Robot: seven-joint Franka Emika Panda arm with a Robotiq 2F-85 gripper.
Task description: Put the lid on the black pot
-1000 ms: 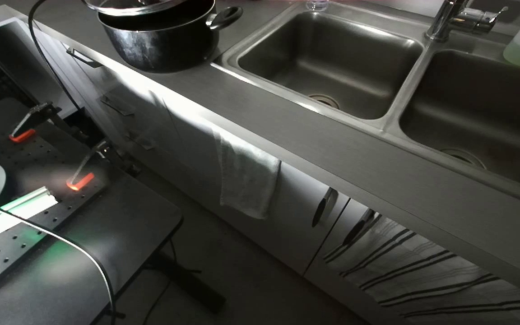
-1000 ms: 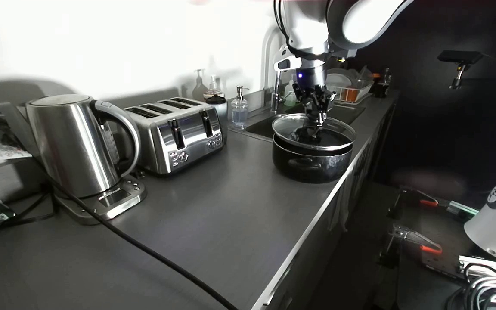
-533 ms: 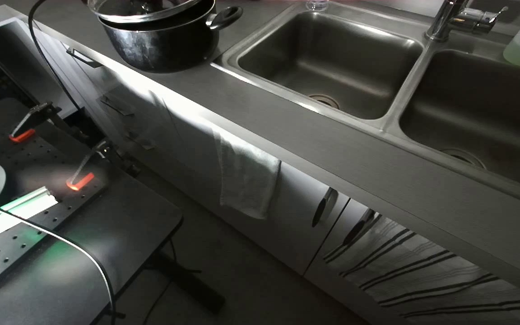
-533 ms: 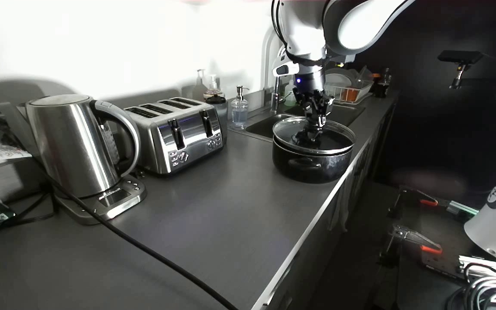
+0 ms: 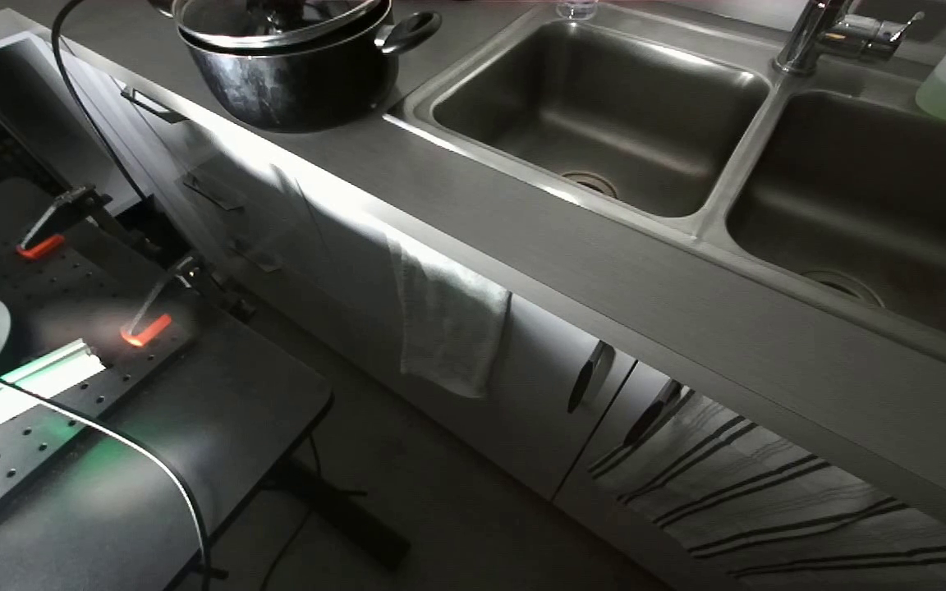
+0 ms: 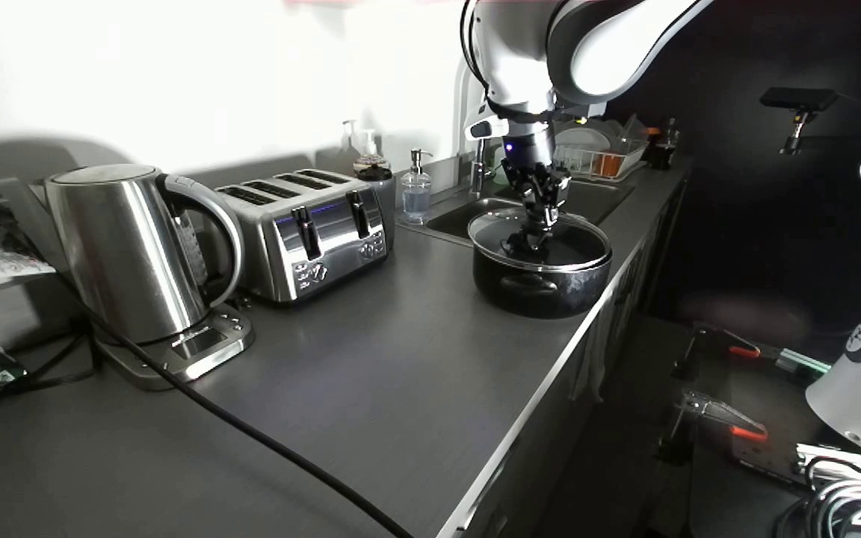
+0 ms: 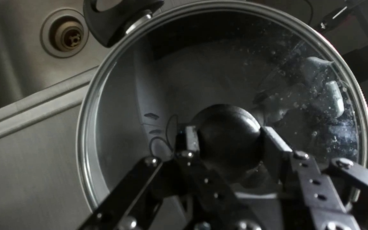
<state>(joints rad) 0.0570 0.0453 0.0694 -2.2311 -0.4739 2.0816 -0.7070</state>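
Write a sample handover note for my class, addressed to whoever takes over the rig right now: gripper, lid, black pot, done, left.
Gripper: shut on the knob of the lid.
Black pot: upright on the counter, beside the sink.
Lid: over the black pot's mouth, looking slightly off-centre; whether it is fully seated, I cannot tell.
Done: lid gripped and positioned over the black pot.
Left: probably centre the lid, settle it on, then let go of the knob.

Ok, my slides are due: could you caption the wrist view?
Gripper grasping the shiny lid by its dark round knob, a pot handle and the sink drain at upper left.
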